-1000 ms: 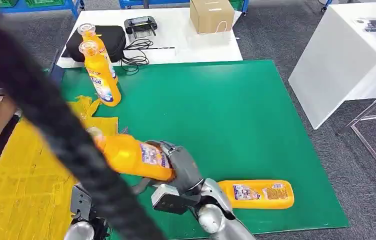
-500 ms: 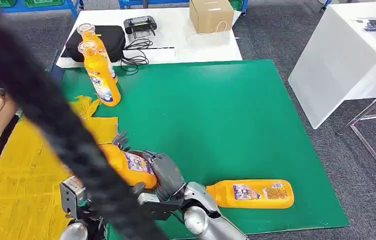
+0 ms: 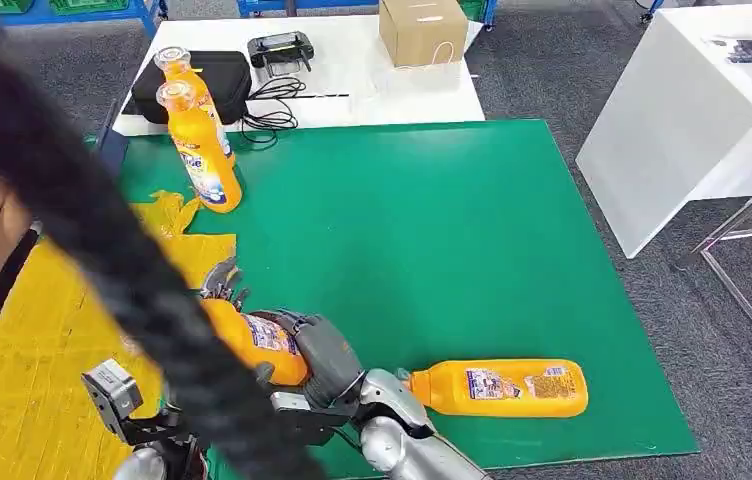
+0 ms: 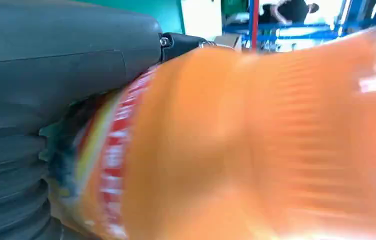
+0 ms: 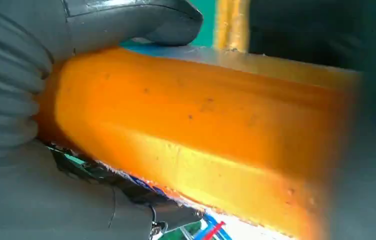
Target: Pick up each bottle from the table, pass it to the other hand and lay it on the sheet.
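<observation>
arms: silver | hand: grey ribbed cover, thick thumb | cable: black

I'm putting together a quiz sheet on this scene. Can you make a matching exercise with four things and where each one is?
Things:
1. cardboard box
2. lying bottle
3. held bottle
4. standing bottles

Places:
A. in the right hand
B. on its side near the green mat's front edge
C. on the white table
D. upright at the mat's far left corner

Pairs: 1-C, 2-B, 3-A, 4-D
</observation>
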Action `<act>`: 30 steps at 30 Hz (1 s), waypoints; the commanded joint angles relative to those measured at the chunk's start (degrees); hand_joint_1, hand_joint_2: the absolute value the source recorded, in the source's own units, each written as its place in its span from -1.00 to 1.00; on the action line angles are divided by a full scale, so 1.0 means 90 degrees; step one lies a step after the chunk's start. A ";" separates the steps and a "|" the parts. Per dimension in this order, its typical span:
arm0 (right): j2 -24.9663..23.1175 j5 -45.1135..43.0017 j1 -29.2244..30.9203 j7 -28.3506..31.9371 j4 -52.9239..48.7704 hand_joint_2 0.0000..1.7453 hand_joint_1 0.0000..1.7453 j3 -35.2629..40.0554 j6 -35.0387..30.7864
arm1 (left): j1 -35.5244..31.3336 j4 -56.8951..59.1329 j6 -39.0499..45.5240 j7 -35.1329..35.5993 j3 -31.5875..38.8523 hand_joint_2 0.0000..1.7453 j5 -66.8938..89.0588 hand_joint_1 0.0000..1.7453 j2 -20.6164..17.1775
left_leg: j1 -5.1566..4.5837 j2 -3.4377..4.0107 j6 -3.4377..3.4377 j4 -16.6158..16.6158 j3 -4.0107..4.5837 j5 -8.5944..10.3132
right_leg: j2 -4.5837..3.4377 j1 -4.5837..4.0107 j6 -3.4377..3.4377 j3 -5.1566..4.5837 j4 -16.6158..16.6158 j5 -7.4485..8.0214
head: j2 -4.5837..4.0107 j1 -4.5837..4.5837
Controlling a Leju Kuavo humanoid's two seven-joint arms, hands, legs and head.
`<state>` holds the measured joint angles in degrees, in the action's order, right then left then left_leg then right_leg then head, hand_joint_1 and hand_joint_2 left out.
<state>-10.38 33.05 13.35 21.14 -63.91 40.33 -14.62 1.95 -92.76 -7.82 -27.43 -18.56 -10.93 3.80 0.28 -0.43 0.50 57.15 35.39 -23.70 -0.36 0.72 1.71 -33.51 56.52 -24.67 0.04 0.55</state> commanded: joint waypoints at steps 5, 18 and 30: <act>0.0139 0.0068 -0.0060 -0.0010 0.0793 1.00 0.94 0.0242 -0.0077 | -0.0366 -0.0243 0.0758 -0.0208 0.0243 1.00 0.0036 -1.00 0.0285 | 0.0007 -0.0019 0.0000 -0.0003 -0.0020 -0.0005 | 0.0025 -0.0009 -0.0004 0.0032 -0.0011 -0.0008 | 0.0000 0.0000; 0.0102 0.0035 -0.0036 0.0012 0.0842 1.00 0.98 0.0213 -0.0105 | -0.0457 -0.0062 0.0806 -0.0214 0.0066 1.00 0.0139 1.00 0.0247 | 0.0007 -0.0013 0.0000 -0.0002 -0.0023 -0.0008 | 0.0018 -0.0009 -0.0004 0.0036 -0.0010 -0.0008 | 0.0000 0.0000; 0.0129 -0.0004 -0.0095 0.0055 0.0450 1.00 1.00 0.0175 -0.0185 | -0.0558 0.0214 0.0762 -0.0082 -0.0077 1.00 0.0168 1.00 0.0233 | 0.0008 -0.0017 -0.0001 -0.0002 -0.0027 -0.0009 | 0.0022 -0.0010 -0.0006 0.0040 -0.0010 -0.0011 | 0.0000 0.0000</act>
<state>-10.29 32.52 12.37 20.94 -59.93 39.87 -16.35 0.71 -95.69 -0.68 -29.25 -17.75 -9.90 5.55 0.28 -0.45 0.50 57.15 35.41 -23.69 -0.36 0.72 1.71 -33.51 56.52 -24.66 0.04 0.55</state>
